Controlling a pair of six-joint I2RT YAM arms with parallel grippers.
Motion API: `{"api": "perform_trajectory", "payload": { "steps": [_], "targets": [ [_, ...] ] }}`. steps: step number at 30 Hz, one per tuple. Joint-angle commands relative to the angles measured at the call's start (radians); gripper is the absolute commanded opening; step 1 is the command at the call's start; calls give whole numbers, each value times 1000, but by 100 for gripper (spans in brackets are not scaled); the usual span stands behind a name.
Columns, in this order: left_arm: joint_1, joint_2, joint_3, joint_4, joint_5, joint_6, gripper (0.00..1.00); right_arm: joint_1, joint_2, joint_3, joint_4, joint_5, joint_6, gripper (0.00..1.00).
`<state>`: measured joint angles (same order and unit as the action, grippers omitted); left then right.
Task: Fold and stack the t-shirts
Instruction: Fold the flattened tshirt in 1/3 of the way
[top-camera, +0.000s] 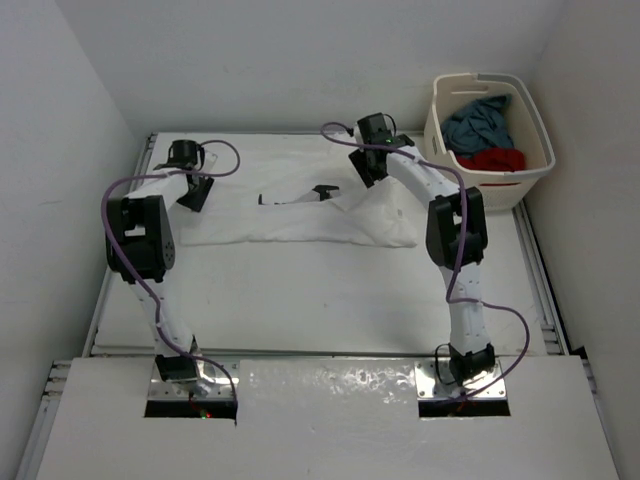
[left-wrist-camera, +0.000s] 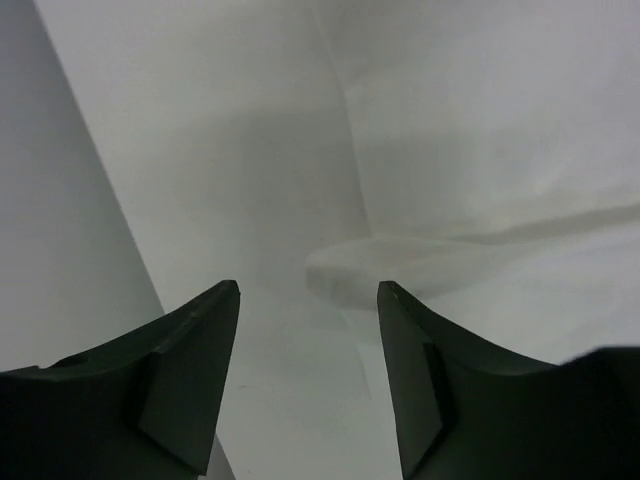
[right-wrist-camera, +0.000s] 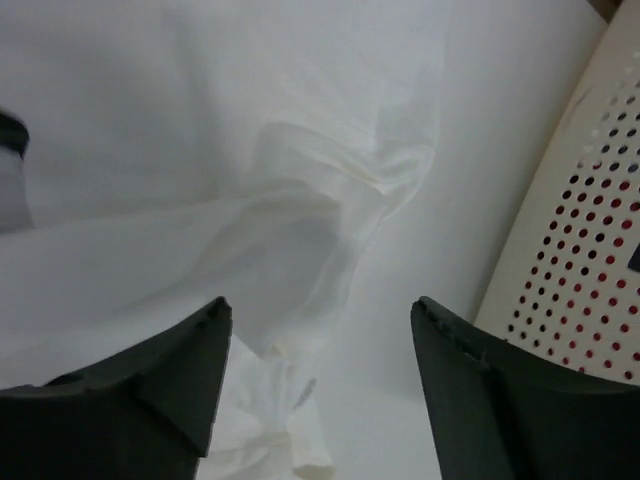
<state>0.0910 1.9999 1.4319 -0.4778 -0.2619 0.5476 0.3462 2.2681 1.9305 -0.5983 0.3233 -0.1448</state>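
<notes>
Jaws spread and empty, the left gripper (left-wrist-camera: 308, 290) hovers at the left end of the white shirt (top-camera: 300, 218), which lies half-folded at the far side; the right gripper (right-wrist-camera: 322, 305) hovers likewise at its right end. The red shirt (top-camera: 497, 160) and blue-grey shirt (top-camera: 478, 122) wait in the basket (top-camera: 541, 140). The next fold likely needs fresh edge grips.

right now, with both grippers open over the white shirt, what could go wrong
1. The sleeve of the white t-shirt lies bunched and creased under the open right gripper; folding from here could lock those wrinkles in.
2. The laundry basket wall sits close beside that gripper, so a sideways swing might clip it.
3. The left gripper hangs open by the shirt's edge near the side wall; a shallow pinch may miss the cloth.
</notes>
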Motion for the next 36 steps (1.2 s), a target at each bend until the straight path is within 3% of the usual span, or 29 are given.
{"api": "perform_trajectory", "payload": {
  "steps": [1,2,5,9,14,15,18,22,30,33,35,36],
  "targets": [
    [9,30,102,58,-89,-86,58,-21,39,154,-47,59,101,74],
    [25,37,160,23,-89,-101,60,-30,44,180,-93,56,126,79],
    [82,46,261,-33,-28,-162,80,-76,19,242,-170,14,226,87],
    [153,31,348,-155,120,-221,78,-113,-139,116,-231,-75,267,85],
    [154,-93,99,-194,256,-210,73,-118,-488,-364,-134,-156,359,63],
    [154,-102,38,-194,256,-225,75,-122,-533,-505,-65,-183,414,65],
    [158,-81,-25,-176,257,-253,79,-154,-637,-666,23,-251,516,84],
    [156,-56,-48,-141,384,-307,82,-237,-633,-867,165,-414,616,88],
    [158,14,-53,-101,446,-341,84,-259,-512,-932,417,-538,688,81],
    [158,36,-45,-88,449,-348,77,-280,-481,-965,460,-507,737,74],
    [159,46,-39,-87,444,-345,63,-302,-467,-985,483,-492,760,70],
    [158,57,-34,-90,443,-341,47,-308,-466,-1004,492,-483,777,68]
  ]
}}
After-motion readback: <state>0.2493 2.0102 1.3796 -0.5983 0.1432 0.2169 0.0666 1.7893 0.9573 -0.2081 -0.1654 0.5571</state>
